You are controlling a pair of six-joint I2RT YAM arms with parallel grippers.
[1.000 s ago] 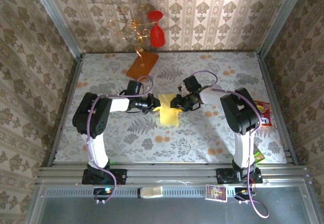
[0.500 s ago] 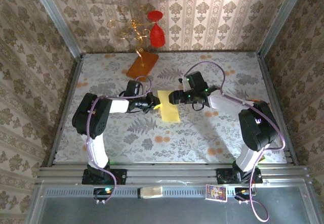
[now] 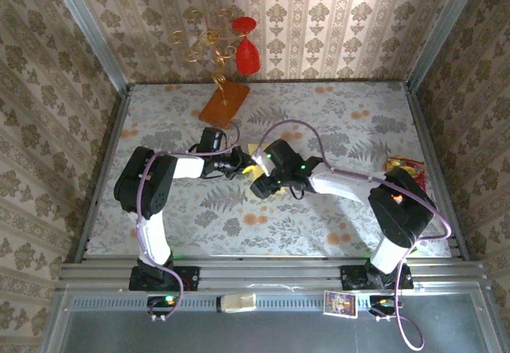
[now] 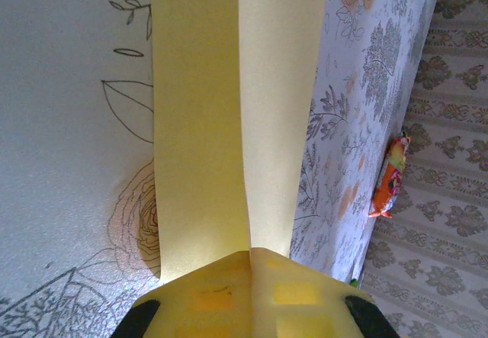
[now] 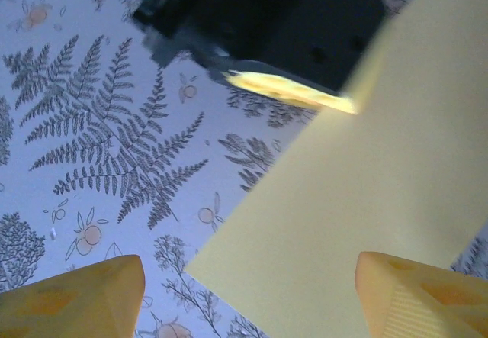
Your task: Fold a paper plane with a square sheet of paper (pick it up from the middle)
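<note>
Paper sheet — creased down middle, on flowered tablecloth mid-table, one end pinched in clenched left gripper. Right gripper above sheet, fingers spread wide, holding nothing — sheet's corner lies between them. Bare cloth around free edges.

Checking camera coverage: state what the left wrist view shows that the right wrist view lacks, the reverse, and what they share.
Left wrist adds the lengthwise crease in the pale-yellow folded paper sheet and an orange snack packet by the wallpapered wall. Right wrist adds the right claw, open above the sheet's corner, and a fern print. Shared: the sheet, the left claw shut on its edge, the floral tablecloth.
</note>
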